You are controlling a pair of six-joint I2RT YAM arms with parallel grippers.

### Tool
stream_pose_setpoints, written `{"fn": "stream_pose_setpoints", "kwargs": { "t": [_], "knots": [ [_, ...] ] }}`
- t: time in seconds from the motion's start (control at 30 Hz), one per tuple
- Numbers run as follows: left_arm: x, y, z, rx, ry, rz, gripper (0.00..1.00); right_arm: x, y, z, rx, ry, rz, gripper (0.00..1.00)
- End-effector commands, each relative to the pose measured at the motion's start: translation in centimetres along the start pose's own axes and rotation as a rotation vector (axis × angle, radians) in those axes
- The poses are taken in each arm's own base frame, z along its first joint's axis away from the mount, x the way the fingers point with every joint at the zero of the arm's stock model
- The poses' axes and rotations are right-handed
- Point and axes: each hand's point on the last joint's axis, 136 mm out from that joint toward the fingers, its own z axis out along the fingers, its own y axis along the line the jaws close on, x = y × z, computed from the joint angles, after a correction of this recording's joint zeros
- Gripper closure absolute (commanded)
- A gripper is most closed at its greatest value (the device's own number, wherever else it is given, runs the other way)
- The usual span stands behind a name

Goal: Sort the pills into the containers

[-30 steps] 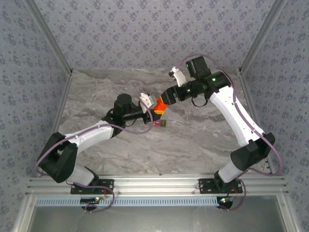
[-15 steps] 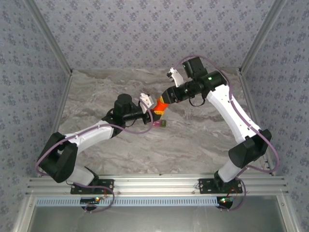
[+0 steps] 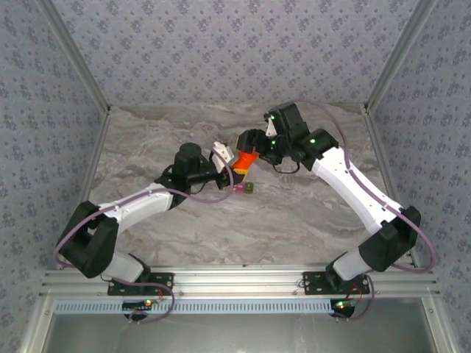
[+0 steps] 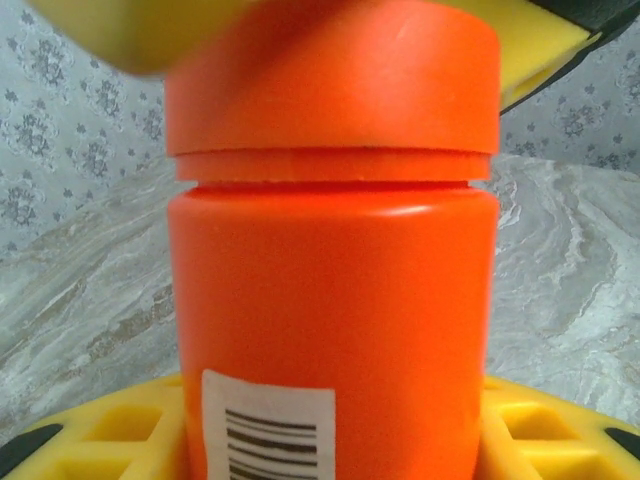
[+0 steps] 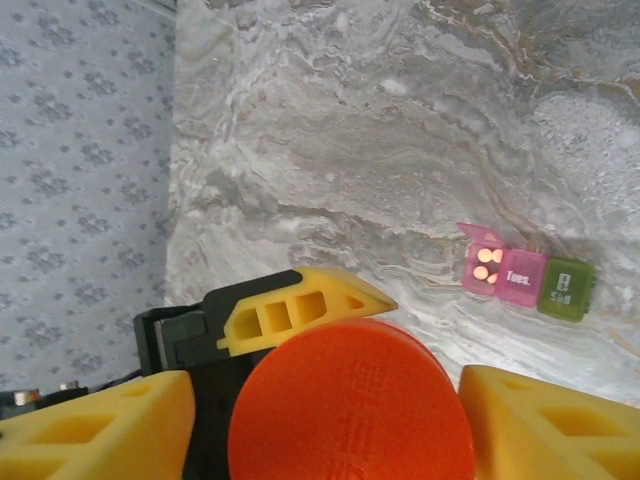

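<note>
Right wrist rolled; right pincer (image 3: 247, 147) surrounds cap (image 5: 350, 400), not gripping, left pincer (image 3: 233, 170) clamps bottle (image 4: 330, 330) upright.

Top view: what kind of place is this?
Probably a lab robot cell, not a home: patterned walls close in a marble-look table, and two arms are bolted to an aluminium rail at its near edge.

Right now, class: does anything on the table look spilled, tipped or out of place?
Nothing stands out. The orange bottle is upright, cap on, held by the left gripper, with the right gripper flanking the cap. The pill box lies flat on the marble table, pink part open with pills inside. No loose pills are visible.
</note>
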Motion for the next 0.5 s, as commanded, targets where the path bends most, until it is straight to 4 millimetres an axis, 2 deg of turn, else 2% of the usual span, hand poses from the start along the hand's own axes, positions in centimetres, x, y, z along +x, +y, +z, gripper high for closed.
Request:
{"fn": "stream_pose_setpoints", "kwargs": {
  "t": [0.0, 0.07, 0.17, 0.23, 0.37, 0.47],
  "knots": [
    [-5.1, -0.7, -0.6, 0.023, -0.150, 0.098, 1.00, -1.7, 1.3, -4.6, -0.093, -0.089, -0.007, 0.21],
    [-5.1, -0.9, -0.7, 0.025, -0.151, 0.102, 1.00, -2.7, 1.0, -6.7, -0.154, -0.121, -0.045, 0.21],
    [-5.2, -1.0, -0.7, 0.033, -0.153, 0.101, 1.00, -3.7, 0.9, -7.9, -0.238, -0.108, -0.140, 0.21],
    [-5.3, -1.0, -0.7, 0.037, -0.153, 0.099, 1.00, -3.5, 1.4, -7.6, -0.262, -0.065, -0.270, 0.22],
    [-5.6, -1.2, -0.8, 0.045, -0.155, 0.097, 1.00, -1.4, 1.3, -5.6, -0.185, 0.056, -0.561, 0.24],
    [-5.8, -1.2, -0.9, 0.047, -0.155, 0.096, 1.00, 0.0, 1.1, -4.4, -0.134, 0.133, -0.680, 0.24]
  ]
}}
